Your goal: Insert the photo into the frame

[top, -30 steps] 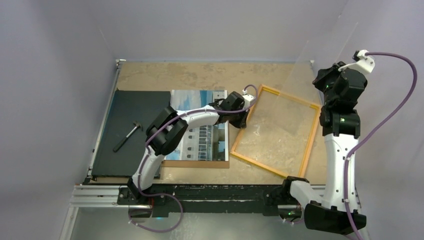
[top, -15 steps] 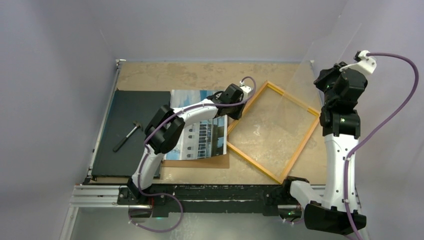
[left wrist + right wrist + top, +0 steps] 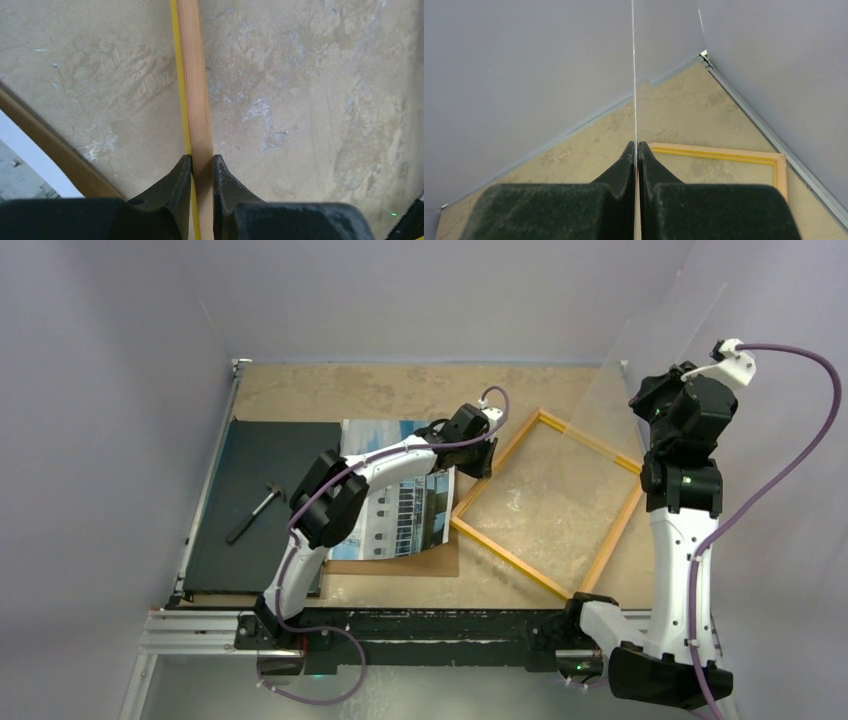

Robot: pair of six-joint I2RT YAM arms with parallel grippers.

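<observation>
Two hands were clamped: your left hand (image 3: pixel 202 165) pinched the frame (image 3: pixel 505 555) by one thin wooden rail, and your right hand (image 3: pixel 637 150) nipped the raised clear pane (image 3: pixel 633 75) by its edge. The frame lay on the worktop (image 3: pixel 400 390) just beside the photo (image 3: pixel 410 510). Expect the frame to be light and stiff. The photo looked floppy, best taken by its white margin.

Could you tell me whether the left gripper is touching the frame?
Touching. The left wrist view shows the left gripper with both fingers pressed against a rail of the frame.
</observation>
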